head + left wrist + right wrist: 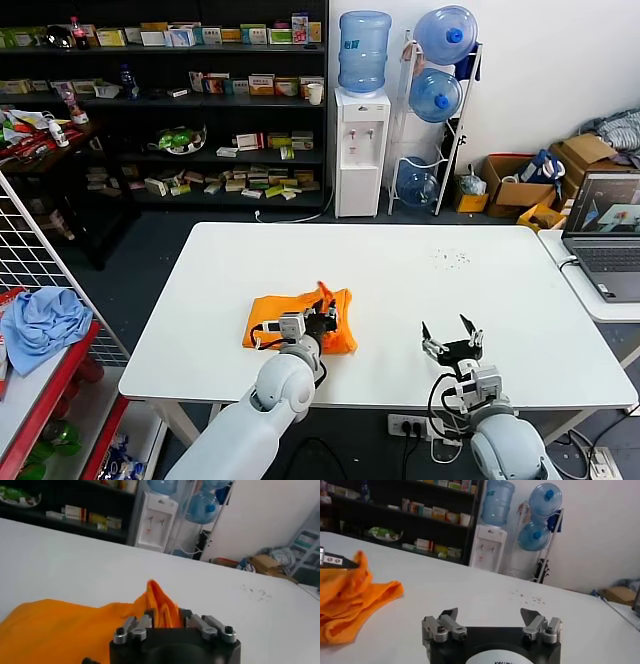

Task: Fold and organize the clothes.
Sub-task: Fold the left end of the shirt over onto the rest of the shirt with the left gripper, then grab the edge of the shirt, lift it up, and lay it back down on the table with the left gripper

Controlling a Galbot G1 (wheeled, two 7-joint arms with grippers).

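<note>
Far left in the head view, a crumpled light blue cloth [42,322] lies on a red-edged side rack [62,392], well apart from the work area.

The bright orange cotton T-shirt [297,318] lies folded into a compact rectangle on the white rectangular table [400,290], in the near left part of the tabletop, close to the front edge. One peak of fabric stands up from the shirt at its far side. No lettering can be made out on the exposed surface.

The left gripper [322,322] sits on the shirt's right portion. In the left wrist view its fingers [148,621] are parted around a raised fold of the orange T-shirt [60,630], with the cloth between them and rising above the tips.

The right gripper [451,343] is just over the bare tabletop near the front edge, to the right of the shirt and apart from it. Its fingers [449,616] are spread wide with nothing between them. From the right wrist view the orange shirt [350,602] lies off to the side.

Far right, an open laptop [605,235] sits on an adjoining white table [585,295].
</note>
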